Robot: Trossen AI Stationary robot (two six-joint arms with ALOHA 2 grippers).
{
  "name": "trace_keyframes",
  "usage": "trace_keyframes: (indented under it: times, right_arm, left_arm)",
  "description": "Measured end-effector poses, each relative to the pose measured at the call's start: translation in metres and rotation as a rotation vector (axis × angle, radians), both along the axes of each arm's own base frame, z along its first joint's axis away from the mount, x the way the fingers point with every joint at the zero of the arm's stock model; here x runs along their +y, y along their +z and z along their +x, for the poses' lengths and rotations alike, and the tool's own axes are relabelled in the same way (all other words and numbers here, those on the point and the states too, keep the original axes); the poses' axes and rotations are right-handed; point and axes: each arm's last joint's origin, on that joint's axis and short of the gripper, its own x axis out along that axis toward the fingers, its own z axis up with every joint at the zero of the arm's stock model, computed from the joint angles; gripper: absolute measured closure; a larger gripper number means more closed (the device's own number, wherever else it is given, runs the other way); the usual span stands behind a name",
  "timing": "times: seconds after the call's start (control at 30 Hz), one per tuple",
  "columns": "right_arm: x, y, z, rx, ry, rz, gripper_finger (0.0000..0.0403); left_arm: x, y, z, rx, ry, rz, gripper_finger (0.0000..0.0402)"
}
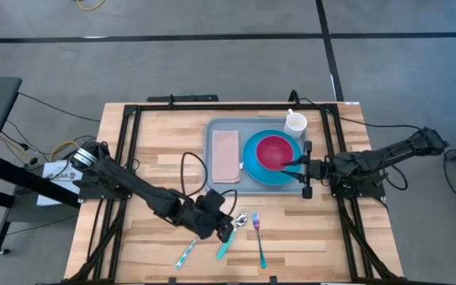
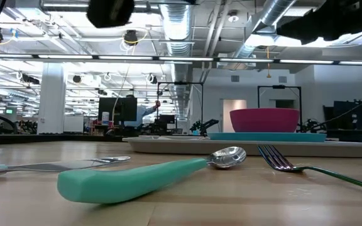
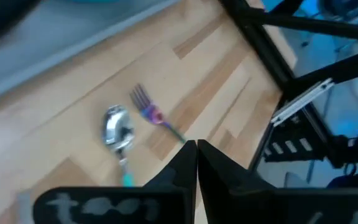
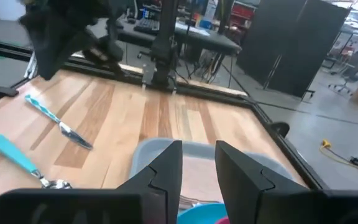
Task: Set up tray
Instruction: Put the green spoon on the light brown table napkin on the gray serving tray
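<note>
The left pincer (image 1: pixel 226 229), pressed together, seemingly holds nothing above the teal-handled metal spoon (image 1: pixel 232 234) (wooden table (image 1: pixel 157 158)); the right pincer (image 1: pixel 301 165), mostly closed, hovers over the grey-blue rectangular plastic tray (image 1: pixel 228 127).

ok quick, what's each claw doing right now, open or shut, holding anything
Left claw: shut, holding nothing, above the wooden table near the teal-handled metal spoon.
Right claw: part open, holding nothing, over the red round bowl.
</note>
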Motion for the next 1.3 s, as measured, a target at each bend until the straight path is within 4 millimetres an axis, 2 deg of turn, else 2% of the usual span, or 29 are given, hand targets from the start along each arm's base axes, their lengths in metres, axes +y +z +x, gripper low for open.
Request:
trace_keyframes:
  times: [0.1,0.3,0.43,0.53,0.67,0.87,1.3]
  right_arm:
    - [0.001,-0.003,0.002,0.019,-0.003,0.016,0.0312]
    - [0.001,-0.004,0.003,0.033,-0.003,0.012,0.0312]
    - [0.001,-0.004,0.004,0.031,-0.003,0.012,0.0312]
    - [0.001,-0.003,0.004,0.021,-0.004,0.015,0.0312]
    - [0.001,-0.003,0.004,0.016,-0.003,0.017,0.0312]
    - [0.001,-0.002,0.004,0.01,-0.003,0.019,0.0312]
    - [0.001,-0.003,0.004,0.017,-0.003,0.015,0.0312]
  left_arm:
    - [-0.004,-0.014,0.007,0.021,-0.011,-0.001,0.0401]
    - [-0.021,-0.049,0.032,0.004,-0.136,-0.114,0.0401]
    - [-0.023,-0.079,0.038,0.115,-0.187,-0.184,0.0401]
    - [-0.018,-0.093,0.04,0.206,-0.195,-0.235,0.0401]
    - [-0.006,-0.1,0.036,0.306,-0.157,-0.197,0.0401]
    - [0.008,-0.101,0.038,0.314,-0.163,-0.068,0.0401]
    - [0.047,-0.104,0.048,0.392,-0.192,-0.122,0.0401]
